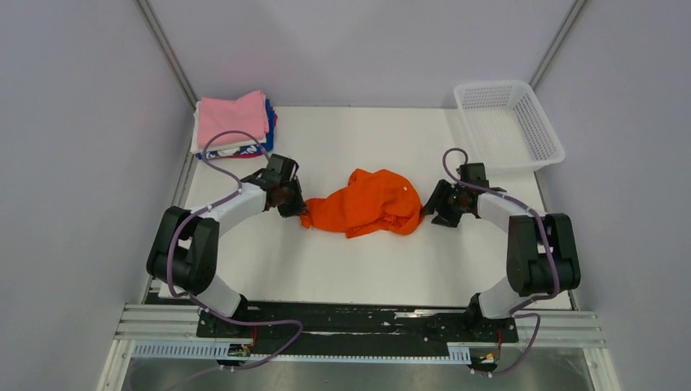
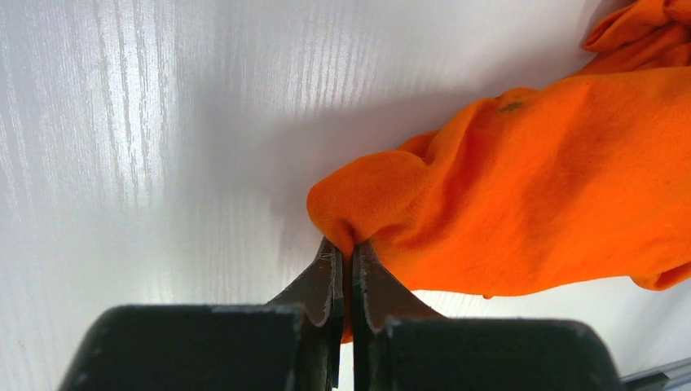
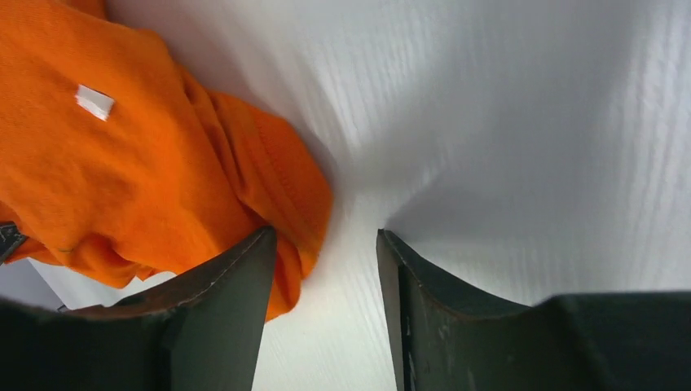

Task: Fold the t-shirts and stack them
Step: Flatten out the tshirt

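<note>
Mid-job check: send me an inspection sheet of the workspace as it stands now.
Surface: white table, no stains seen.
Job's things: orange t-shirt crumpled at centre; folded stack at the far left corner, pink on top.
Clutter: white mesh basket at the far right corner, nothing seen inside.
Grippers: left gripper shut on a fold of the orange t-shirt; right gripper open at its hem.
Cables: purple cables loop along both arms, off the cloth.
Surroundings: grey walls.
</note>
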Tool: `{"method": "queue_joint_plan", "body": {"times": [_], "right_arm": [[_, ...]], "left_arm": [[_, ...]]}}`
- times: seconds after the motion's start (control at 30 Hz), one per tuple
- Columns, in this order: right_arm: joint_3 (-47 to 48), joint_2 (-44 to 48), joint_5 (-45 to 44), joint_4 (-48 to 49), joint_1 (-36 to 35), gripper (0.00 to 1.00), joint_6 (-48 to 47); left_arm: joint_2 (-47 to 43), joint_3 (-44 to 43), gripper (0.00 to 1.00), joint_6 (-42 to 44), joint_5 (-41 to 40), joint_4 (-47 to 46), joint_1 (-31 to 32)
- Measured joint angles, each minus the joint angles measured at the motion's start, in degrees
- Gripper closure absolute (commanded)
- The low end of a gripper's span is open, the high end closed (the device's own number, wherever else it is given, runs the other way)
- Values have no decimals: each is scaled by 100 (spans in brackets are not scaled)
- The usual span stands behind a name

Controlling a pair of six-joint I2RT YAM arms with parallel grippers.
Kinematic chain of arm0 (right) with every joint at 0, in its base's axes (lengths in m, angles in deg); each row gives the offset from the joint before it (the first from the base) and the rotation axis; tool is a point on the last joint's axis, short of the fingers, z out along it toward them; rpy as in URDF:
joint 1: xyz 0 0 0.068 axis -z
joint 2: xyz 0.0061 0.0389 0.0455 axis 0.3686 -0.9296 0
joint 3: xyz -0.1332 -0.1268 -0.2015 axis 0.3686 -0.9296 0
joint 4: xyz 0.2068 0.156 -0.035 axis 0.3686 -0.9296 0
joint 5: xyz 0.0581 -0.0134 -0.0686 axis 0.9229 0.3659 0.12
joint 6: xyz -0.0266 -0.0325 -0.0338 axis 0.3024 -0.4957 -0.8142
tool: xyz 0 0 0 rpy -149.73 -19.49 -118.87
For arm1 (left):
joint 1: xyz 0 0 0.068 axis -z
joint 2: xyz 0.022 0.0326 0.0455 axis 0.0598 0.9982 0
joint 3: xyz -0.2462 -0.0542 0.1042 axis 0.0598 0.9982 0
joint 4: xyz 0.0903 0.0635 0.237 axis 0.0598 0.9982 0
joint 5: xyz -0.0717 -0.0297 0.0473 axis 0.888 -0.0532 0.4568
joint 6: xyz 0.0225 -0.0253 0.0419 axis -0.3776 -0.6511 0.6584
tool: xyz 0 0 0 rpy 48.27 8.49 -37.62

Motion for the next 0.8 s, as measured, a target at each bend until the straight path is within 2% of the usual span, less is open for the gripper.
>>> {"method": "queue_joint_plan", "body": {"times": [0.07,0.2,0.33,0.5,0.67,0.8], "right_arm": [[114,-212,205,68,-33,58,28],[293,-560,369,310,-245,98,20],[378,-625,173,291,-402,100,48],[706,-251,-846,39,-415,100,-107],[1777,629,-1757,-155,-348,100,-588],[2896,1283,-2063,-33,-304,100,-1043]], "left_arm": [[-44,22,100,-2,31,-13,0],[-157,116,100,-13,35,-13,0],[-356,131,100,-13,-44,2,0],[-933,-42,100,46,-560,219,2],[-1631,-988,100,278,-1384,376,2],[-2149,-2028,100,708,-1810,151,2]]}}
